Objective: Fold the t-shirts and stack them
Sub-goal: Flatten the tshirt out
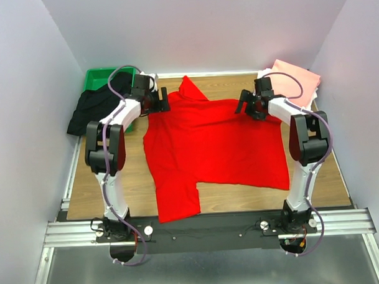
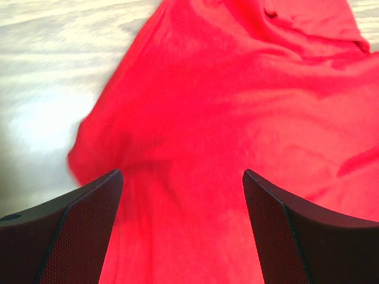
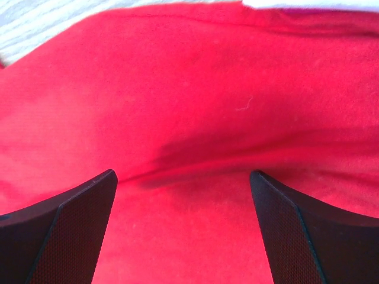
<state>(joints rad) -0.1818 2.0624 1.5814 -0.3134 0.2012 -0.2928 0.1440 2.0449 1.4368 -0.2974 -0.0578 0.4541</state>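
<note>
Red shirt (image 1: 214,147) lies spread flat in the middle of the table (image 1: 321,175), unfolded. One sleeve points to the far edge and the other toward the arm bases, so it looks to lie sideways. Wrinkles are mild; the right wrist view shows one ridge.

Left gripper (image 1: 164,100) is over the shirt's far-left corner, just beside the far sleeve, jaws wide and empty. Right gripper (image 1: 244,102) is over the far edge further right, jaws equally wide and empty. Both wrist views show only red cloth between the fingers, no pinch yet.

Step in hand, as a judgement: first fold of the red shirt, far edge brought over toward the near side. To do it well:
- drop both grippers together
- pinch at the very edge, not mid-panel
- lift just off the wood
- travel in parallel so the crease runs straight

The far sleeve likely needs tucking in or it will stick out of the fold. The cloth is limp, so a shallow pinch may slip.

Containers: one green bin (image 1: 99,76) in the far-left corner. Black shirt (image 1: 89,114) is bunched over its left rim and spills onto the table. The far part of the bin's inside is in view and shows bare green.

In the far-right corner, a folded pink shirt (image 1: 297,79) sits on a white shirt (image 1: 266,72). That is probably the stack to land on.
</note>
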